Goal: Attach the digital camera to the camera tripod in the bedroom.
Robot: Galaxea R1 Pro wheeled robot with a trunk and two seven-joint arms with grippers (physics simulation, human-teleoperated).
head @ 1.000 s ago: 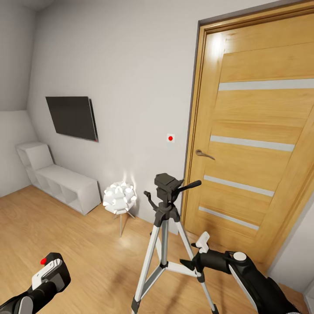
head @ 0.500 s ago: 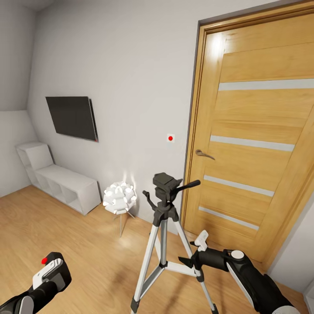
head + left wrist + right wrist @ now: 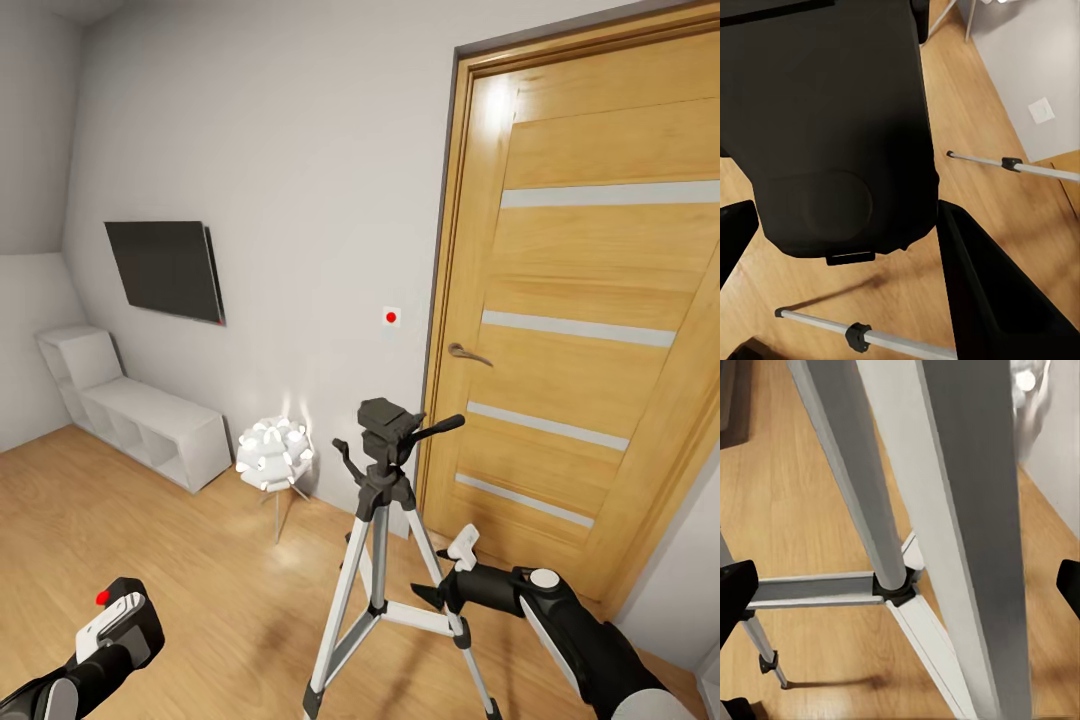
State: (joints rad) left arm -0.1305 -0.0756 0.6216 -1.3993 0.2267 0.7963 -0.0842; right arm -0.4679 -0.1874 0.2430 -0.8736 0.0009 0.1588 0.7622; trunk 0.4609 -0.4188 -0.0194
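Both arms are glossy black with white panels. The left gripper (image 3: 112, 617) has a white plate with a red dot behind its jaws. The right gripper (image 3: 440, 590) carries a white tab and a round white disc behind its jaws.

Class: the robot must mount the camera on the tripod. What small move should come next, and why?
Probably raise the left gripper toward the camera tripod head: the digital camera sits between its fingers, well below the bare head. The right gripper is at a tripod leg, perhaps to steady it.

Matte-black digital camera (image 3: 832, 127); brushed-metal camera tripod (image 3: 380, 530)
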